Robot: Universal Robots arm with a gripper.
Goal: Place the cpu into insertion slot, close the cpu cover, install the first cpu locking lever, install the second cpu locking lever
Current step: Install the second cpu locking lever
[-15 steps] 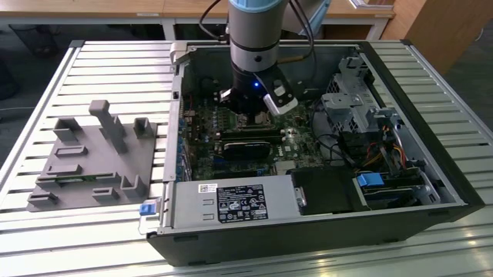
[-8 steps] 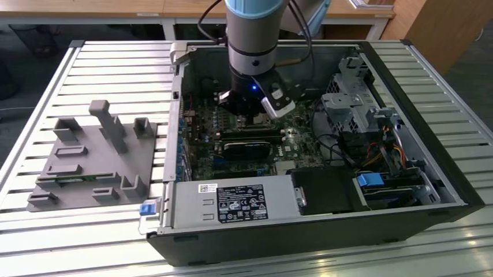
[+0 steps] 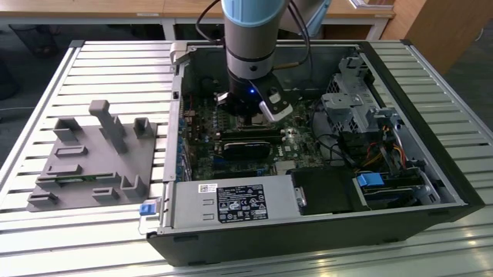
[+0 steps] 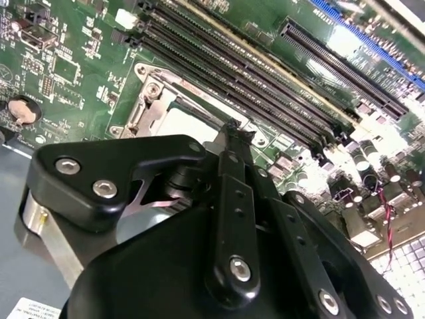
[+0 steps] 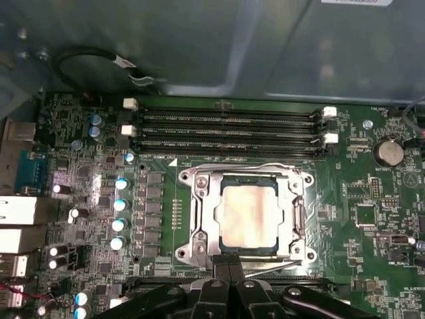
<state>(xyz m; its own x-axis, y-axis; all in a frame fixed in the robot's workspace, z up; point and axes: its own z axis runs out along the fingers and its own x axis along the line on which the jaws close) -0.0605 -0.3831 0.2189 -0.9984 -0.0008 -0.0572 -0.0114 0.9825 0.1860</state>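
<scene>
Shut, empty pincer (image 5: 228,264) touches cpu cover (image 5: 202,219) closed over cpu (image 5: 249,216)

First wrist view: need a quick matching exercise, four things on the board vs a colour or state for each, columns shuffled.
Column 1:
1. cpu
2. cpu cover
3. memory slots
4. end effector

Column 2:
A. long, black, in a row beside the socket
B. silver frame lying flat around the chip
C. silvery-tan square seated in the socket window
D. fingertips together at the socket's edge

Pairs: 1-C, 2-B, 3-A, 4-D
</scene>
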